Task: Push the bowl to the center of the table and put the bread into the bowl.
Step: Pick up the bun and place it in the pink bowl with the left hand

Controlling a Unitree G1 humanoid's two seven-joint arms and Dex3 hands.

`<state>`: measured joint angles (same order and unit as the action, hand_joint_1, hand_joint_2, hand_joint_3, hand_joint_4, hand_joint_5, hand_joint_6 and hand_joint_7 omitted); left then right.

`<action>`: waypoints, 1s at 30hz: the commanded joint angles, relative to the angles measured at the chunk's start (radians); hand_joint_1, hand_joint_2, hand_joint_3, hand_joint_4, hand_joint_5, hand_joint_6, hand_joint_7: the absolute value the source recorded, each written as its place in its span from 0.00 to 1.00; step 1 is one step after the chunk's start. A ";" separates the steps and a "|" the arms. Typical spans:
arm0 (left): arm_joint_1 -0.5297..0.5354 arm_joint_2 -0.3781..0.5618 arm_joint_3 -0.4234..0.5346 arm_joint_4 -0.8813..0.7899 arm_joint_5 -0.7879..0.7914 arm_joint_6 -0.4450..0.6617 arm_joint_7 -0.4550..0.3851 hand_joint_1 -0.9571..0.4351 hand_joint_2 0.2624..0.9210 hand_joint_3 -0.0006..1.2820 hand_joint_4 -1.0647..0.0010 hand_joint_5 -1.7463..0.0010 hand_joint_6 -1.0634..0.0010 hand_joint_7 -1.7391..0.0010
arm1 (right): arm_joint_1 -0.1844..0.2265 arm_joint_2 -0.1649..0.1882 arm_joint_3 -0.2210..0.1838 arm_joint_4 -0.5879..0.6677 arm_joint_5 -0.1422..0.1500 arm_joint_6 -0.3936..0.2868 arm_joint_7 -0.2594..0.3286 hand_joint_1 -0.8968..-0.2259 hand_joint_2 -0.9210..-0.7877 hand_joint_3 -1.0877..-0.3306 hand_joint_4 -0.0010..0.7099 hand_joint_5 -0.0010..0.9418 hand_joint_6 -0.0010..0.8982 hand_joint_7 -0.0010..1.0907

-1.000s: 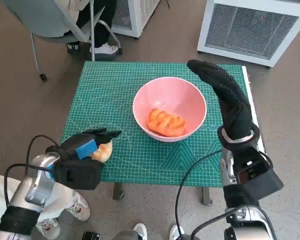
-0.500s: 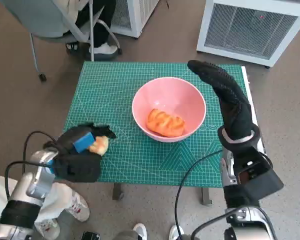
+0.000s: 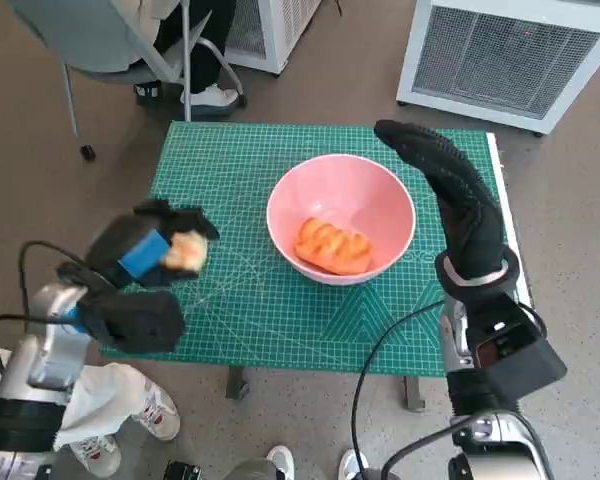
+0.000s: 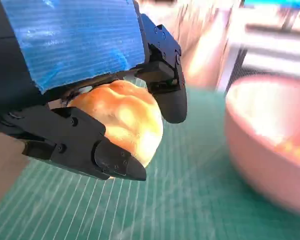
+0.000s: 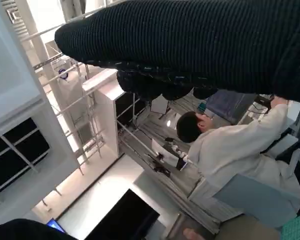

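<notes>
The left hand [image 3: 145, 255] has lifted since a second ago: it was low at the counter's near left edge and now hangs higher and farther in, over the left part of the mat [image 3: 230, 180], its fingers clamped round a roll [image 3: 187, 250]. The bowl [image 3: 341, 216] and the right hand [image 3: 442, 180] have not moved.

Between the left hand and the bowl's left rim lies a stretch of bare mat. The bowl sits about mid-counter, slightly right, with mat showing on every side. The right hand slants upward beyond the bowl's right rim, over the far right corner, fingers extended together and holding nothing.

The roll is pale golden, rounded and smooth-crusted; in the left wrist view [image 4: 122, 117] black fingers [image 4: 80, 145] press it from both sides. The bowl is pink, smooth and deep, and holds a darker, ridged orange-brown bread [image 3: 332, 245]. The mat is green with a fine white grid.
</notes>
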<state>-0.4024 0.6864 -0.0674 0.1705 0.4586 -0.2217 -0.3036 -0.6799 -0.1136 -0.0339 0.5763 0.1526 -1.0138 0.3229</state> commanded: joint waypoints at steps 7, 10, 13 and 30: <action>-0.145 -0.074 -0.001 -0.167 -0.006 0.077 0.011 0.69 1.00 0.10 0.41 0.32 0.47 0.26 | 0.013 0.000 0.003 0.019 0.002 0.003 0.015 0.41 0.00 0.25 0.08 0.59 0.00 0.70; -0.188 -0.103 -0.022 -0.167 0.000 0.069 0.018 0.69 1.00 0.10 0.42 0.33 0.47 0.26 | 0.011 0.000 0.003 0.022 0.001 0.001 0.015 0.41 0.00 0.25 0.07 0.60 0.00 0.70; -0.253 -0.139 -0.055 -0.127 0.002 0.027 0.032 0.69 1.00 0.10 0.42 0.33 0.46 0.25 | 0.007 -0.001 0.002 0.027 0.002 0.000 0.016 0.41 0.00 0.25 0.07 0.60 0.00 0.70; -0.570 -0.318 -0.226 0.421 0.054 -0.172 0.113 0.69 1.00 0.08 0.36 0.35 0.47 0.27 | 0.003 -0.008 -0.009 0.043 0.012 -0.004 0.024 0.41 0.00 0.25 0.06 0.61 0.00 0.70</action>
<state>-0.9257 0.3939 -0.2739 0.4976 0.5022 -0.3832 -0.2058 -0.6885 -0.1161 -0.0388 0.6053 0.1553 -1.0193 0.3370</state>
